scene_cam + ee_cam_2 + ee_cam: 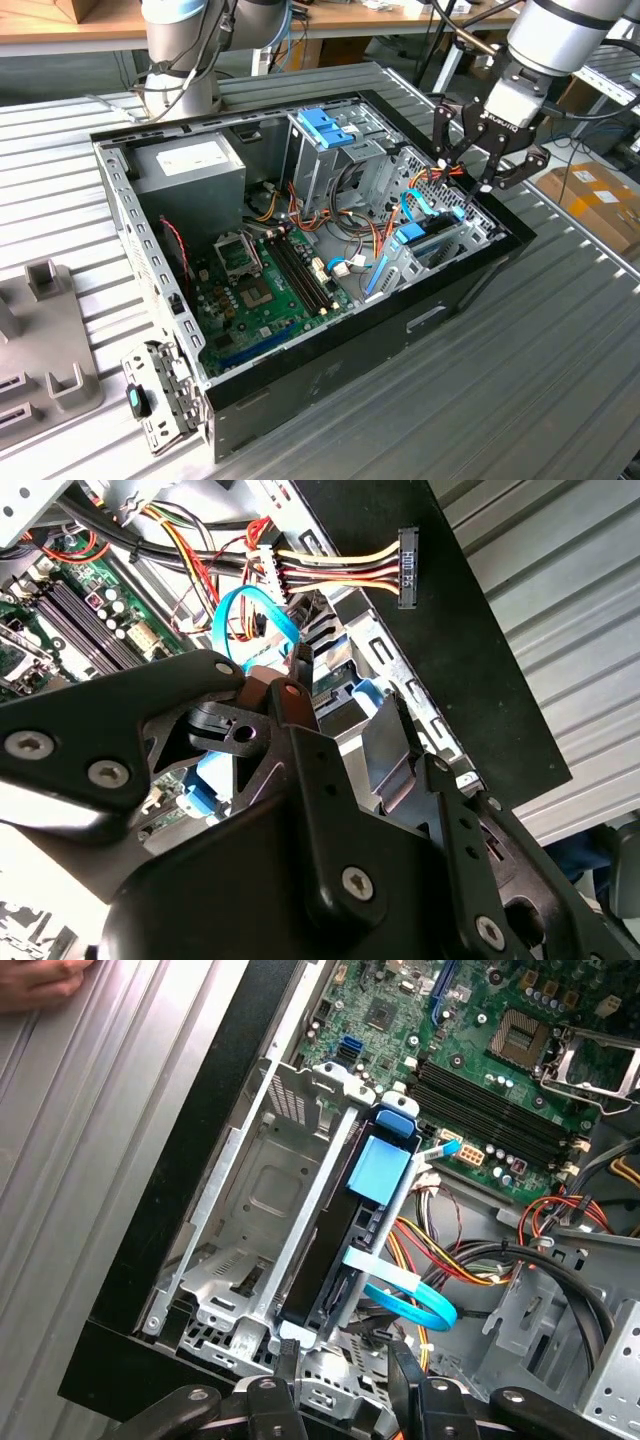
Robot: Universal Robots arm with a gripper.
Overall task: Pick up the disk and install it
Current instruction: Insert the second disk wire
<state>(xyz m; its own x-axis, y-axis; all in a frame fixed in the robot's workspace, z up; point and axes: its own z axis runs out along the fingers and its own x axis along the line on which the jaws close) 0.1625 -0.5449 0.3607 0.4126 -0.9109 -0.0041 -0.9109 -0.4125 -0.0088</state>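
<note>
One disk (345, 1250): seated edge-on in the drive cage (255, 1190), blue carrier tab uppermost.
Gripper (468, 172): held just above the cage, fingers apart, nothing clamped.
Risk: blue data cable (410, 1295) beside the cage may be snagged.
Risk: disk may be left half-seated.

Disk: I see a flat dark drive in a light-blue plastic carrier (345, 1235)
Pose: standing on edge
Place: in the metal drive cage's slot, at the computer case's front corner (432, 240)
Carrier tab: blue, facing the motherboard
</note>
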